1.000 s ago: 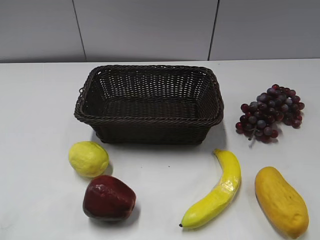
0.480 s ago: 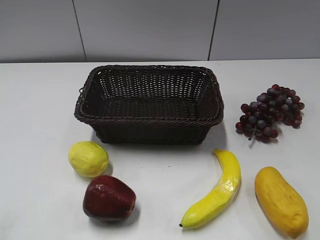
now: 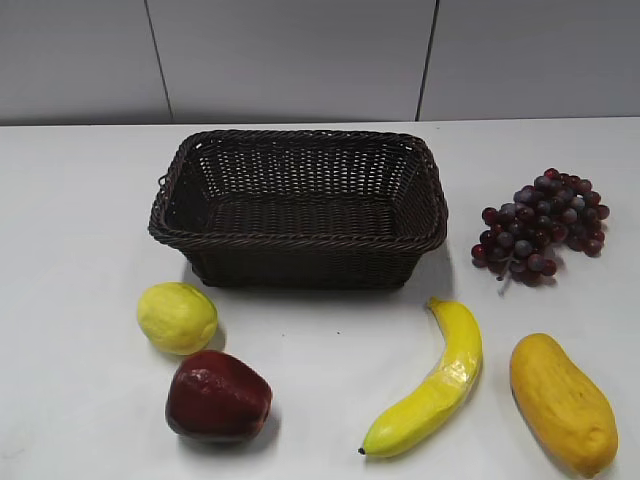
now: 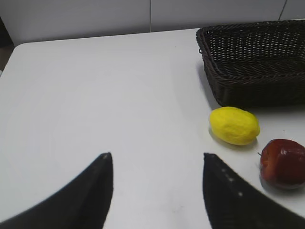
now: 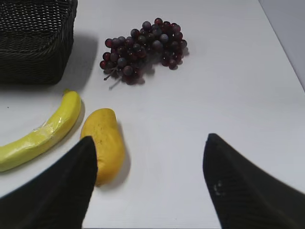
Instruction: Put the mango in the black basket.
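Note:
The orange-yellow mango [image 3: 562, 402] lies on the white table at the front right; in the right wrist view the mango [image 5: 105, 140] lies just ahead of the left fingertip. The black basket [image 3: 300, 235] stands empty at the table's middle back; it also shows in the left wrist view [image 4: 252, 81] and the right wrist view [image 5: 33, 47]. My right gripper [image 5: 150, 140] is open and empty above the table, right of the mango. My left gripper [image 4: 157, 157] is open and empty over bare table, left of the lemon. Neither gripper shows in the exterior view.
A curved yellow banana [image 3: 435, 385] lies left of the mango. A lemon [image 3: 177, 317] and a dark red apple [image 3: 217, 397] lie at the front left. A bunch of dark grapes [image 3: 542, 225] lies right of the basket. A grey wall stands behind the table.

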